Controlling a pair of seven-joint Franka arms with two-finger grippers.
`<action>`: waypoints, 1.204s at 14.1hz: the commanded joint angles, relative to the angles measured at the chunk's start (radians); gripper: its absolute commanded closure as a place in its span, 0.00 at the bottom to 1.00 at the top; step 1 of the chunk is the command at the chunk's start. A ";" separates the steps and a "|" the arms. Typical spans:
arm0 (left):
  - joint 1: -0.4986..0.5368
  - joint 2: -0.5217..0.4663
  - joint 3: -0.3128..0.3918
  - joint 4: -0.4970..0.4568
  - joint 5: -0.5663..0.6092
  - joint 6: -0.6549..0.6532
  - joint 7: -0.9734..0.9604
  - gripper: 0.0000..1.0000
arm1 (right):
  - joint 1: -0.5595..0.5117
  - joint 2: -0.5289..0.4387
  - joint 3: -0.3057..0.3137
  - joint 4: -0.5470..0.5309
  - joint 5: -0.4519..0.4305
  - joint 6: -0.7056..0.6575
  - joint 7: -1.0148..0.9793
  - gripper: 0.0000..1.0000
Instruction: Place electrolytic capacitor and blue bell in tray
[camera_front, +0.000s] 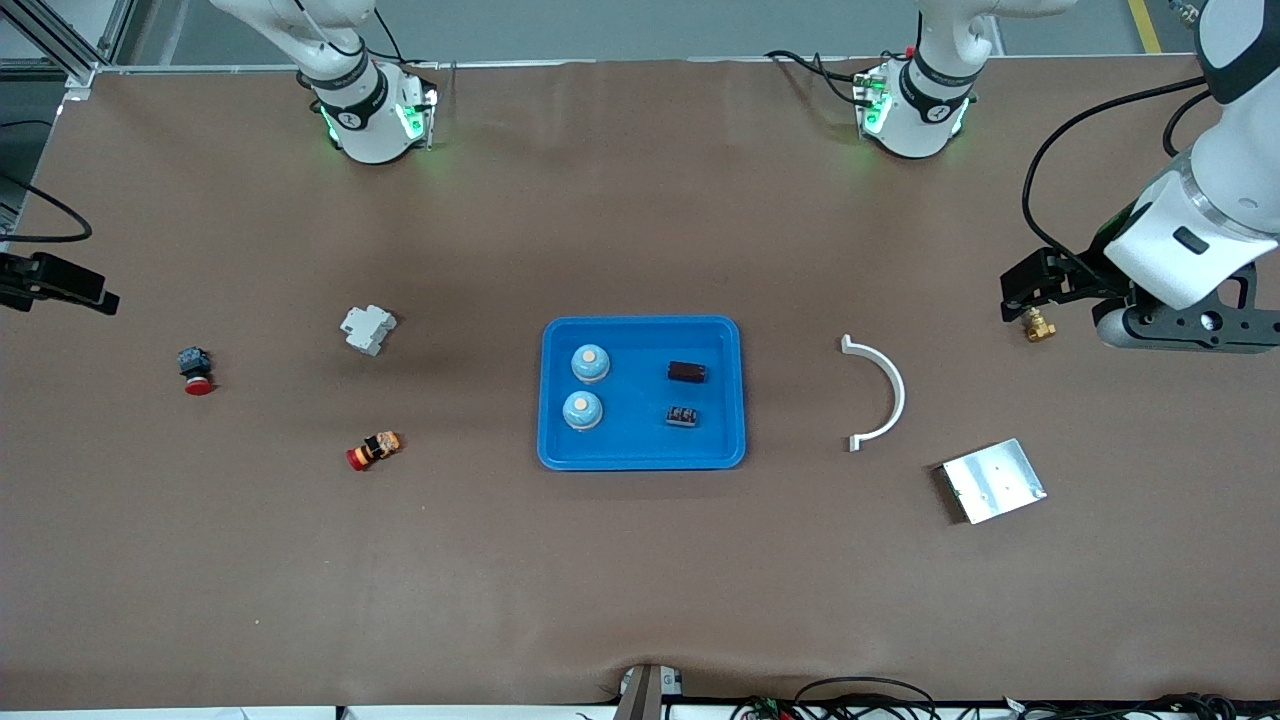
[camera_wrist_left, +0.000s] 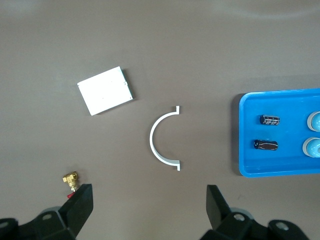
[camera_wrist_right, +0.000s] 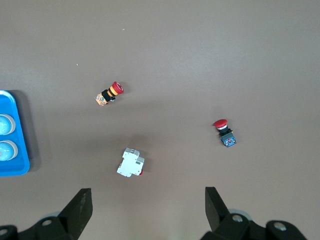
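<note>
Glossy plastic tray (camera_front: 641, 455), matt metal plate (camera_front: 993, 480), brass fitting (camera_front: 1039, 325).

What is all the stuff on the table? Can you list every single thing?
tray: one, bright blue, middle of the table
bells: two, light blue, in the tray, toward the right arm's end
capacitors: two, black, in the tray, toward the left arm's end
curved bracket: one, white, beside the tray, toward the left arm's end
metal plate: one, silver, nearer the front camera than the bracket
brass fitting: one, gold, under the left tool
breaker: one, white, toward the right arm's end
push buttons: two, red-capped, one nearer the camera than the breaker
left tool: open, over the brass fitting
right tool: open, waiting at the table's edge
</note>
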 joint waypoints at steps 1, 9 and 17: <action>-0.003 -0.024 0.010 -0.014 -0.008 -0.001 0.016 0.00 | -0.005 -0.031 0.001 -0.021 0.008 -0.001 -0.016 0.00; -0.017 -0.021 0.001 -0.020 0.058 0.006 0.035 0.00 | 0.002 -0.031 0.004 -0.016 0.005 0.000 -0.020 0.00; -0.015 -0.022 0.001 -0.017 0.076 0.008 0.044 0.00 | 0.002 -0.031 0.004 -0.015 0.006 -0.001 -0.018 0.00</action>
